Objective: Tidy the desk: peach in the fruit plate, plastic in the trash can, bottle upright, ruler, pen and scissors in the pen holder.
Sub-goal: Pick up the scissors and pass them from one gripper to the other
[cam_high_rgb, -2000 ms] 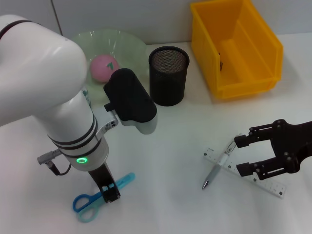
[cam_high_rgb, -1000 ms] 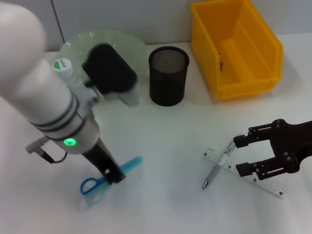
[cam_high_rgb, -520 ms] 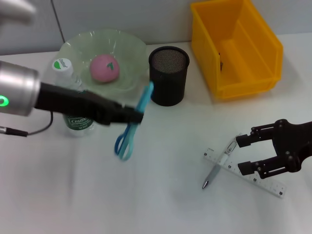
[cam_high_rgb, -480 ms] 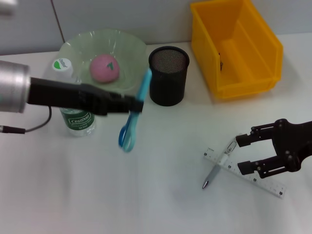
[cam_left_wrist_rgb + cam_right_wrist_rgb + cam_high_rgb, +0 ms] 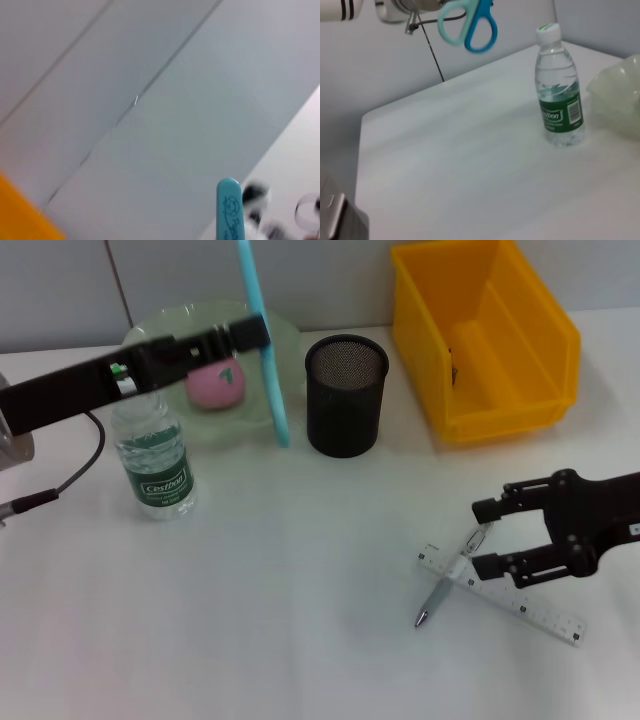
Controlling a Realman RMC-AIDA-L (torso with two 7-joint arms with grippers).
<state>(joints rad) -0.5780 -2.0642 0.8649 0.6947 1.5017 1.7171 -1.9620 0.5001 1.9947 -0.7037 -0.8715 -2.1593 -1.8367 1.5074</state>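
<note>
Scissors (image 5: pixel 262 350): your left gripper (image 5: pixel 250 335) pinches them upright, beside the pen holder (image 5: pixel 345 395).
Right gripper (image 5: pixel 485 537): spread over your pen (image 5: pixel 447 585) and ruler (image 5: pixel 505 595).

The left gripper (image 5: pixel 255 335) is raised, clamped on the scissors (image 5: pixel 262 350); the right gripper (image 5: pixel 482 537) sits low at the right, fingers apart
</note>
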